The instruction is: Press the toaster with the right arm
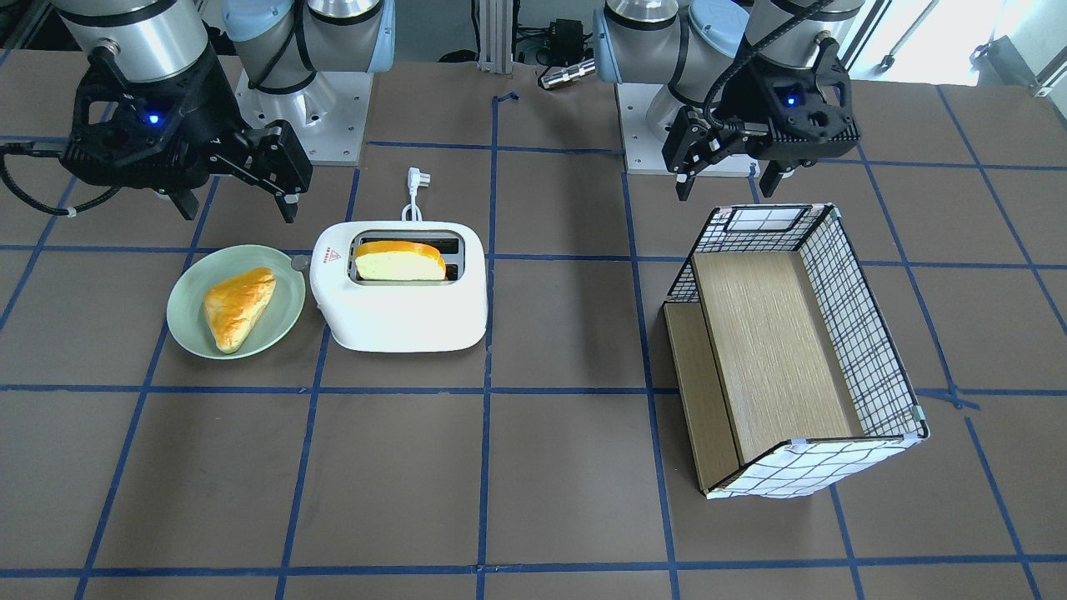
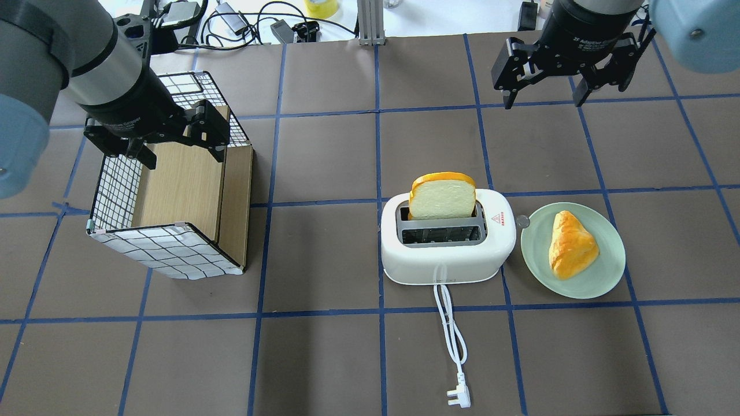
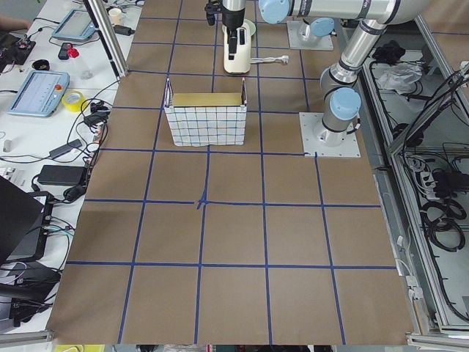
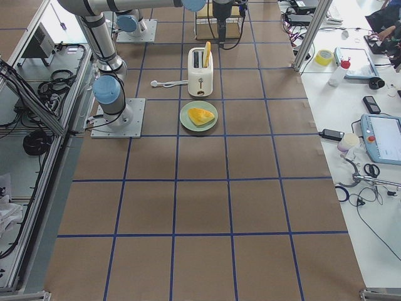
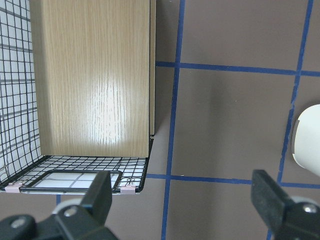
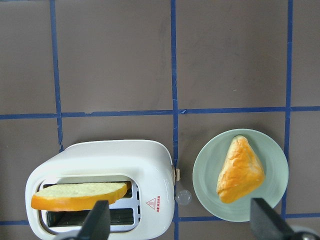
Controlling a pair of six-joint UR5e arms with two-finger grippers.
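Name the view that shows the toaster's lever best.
Right wrist: the lever juts clear from the toaster toward the plate. Overhead and front-facing show it smaller; in the side views it is too small; left wrist misses it.

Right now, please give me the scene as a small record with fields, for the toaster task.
toaster: white, upright, plug lying loose on table
bread slice: stands high in the slot away from the plug
lever: grey, on the side facing the plate
plate: green, holds a pastry
right gripper: open, empty, apart from toaster
left gripper: open, empty, over checkered box
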